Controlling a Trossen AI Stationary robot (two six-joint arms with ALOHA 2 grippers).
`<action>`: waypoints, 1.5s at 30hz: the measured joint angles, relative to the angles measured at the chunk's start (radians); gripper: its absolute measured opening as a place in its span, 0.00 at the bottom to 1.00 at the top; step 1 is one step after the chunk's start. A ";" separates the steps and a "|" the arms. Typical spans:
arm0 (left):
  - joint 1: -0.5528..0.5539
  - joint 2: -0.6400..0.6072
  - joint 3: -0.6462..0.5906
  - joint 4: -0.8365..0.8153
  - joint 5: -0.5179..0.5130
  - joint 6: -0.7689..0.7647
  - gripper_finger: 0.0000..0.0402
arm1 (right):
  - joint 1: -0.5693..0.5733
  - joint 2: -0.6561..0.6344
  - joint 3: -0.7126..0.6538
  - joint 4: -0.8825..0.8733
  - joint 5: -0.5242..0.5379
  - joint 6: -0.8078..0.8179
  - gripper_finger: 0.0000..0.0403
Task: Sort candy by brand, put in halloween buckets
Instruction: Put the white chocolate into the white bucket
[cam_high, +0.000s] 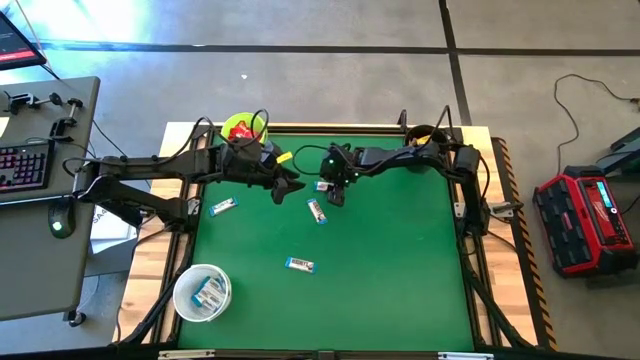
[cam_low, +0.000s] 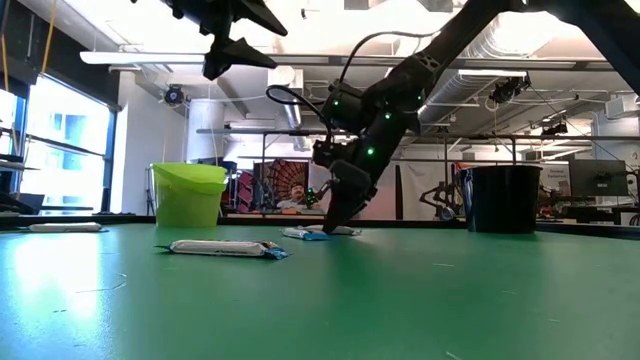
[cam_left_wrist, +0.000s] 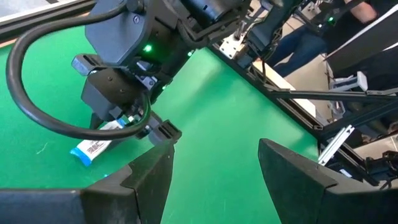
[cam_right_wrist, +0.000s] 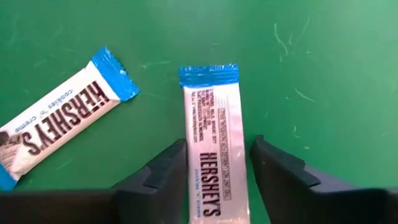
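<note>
My right gripper (cam_right_wrist: 217, 168) is down at the green table, open. Its fingers stand on either side of a slim white-and-blue candy bar (cam_right_wrist: 211, 143) lying flat, close to its long sides. Whether they touch it, I cannot tell. A second bar (cam_right_wrist: 56, 127) lies beside it. In the high view the right gripper (cam_high: 335, 192) is near the table's middle back. My left gripper (cam_high: 290, 187) hovers open just left of it, high above the table (cam_low: 235, 45). The lime green bucket (cam_high: 243, 128) with red candy, the black bucket (cam_high: 425, 133) and the white bucket (cam_high: 203, 292) with bars stand around.
Loose white-and-blue bars lie on the mat at the left (cam_high: 223, 206), the middle (cam_high: 317, 210) and nearer the front (cam_high: 299, 264). The green and black buckets stand at the far edge, the white one at the near left corner. A red case (cam_high: 590, 222) sits on the floor to the right.
</note>
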 joint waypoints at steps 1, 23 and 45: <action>0.000 0.000 0.000 -0.006 0.000 0.000 0.57 | 0.000 0.000 0.004 -0.011 0.000 0.000 0.41; 0.007 -0.066 0.000 -0.051 -0.034 0.021 0.57 | 0.001 -0.002 0.204 -0.238 -0.028 0.006 0.06; 0.028 -0.213 0.000 -0.056 -0.109 0.098 0.57 | 0.053 -0.250 0.430 -0.244 -0.028 0.067 0.00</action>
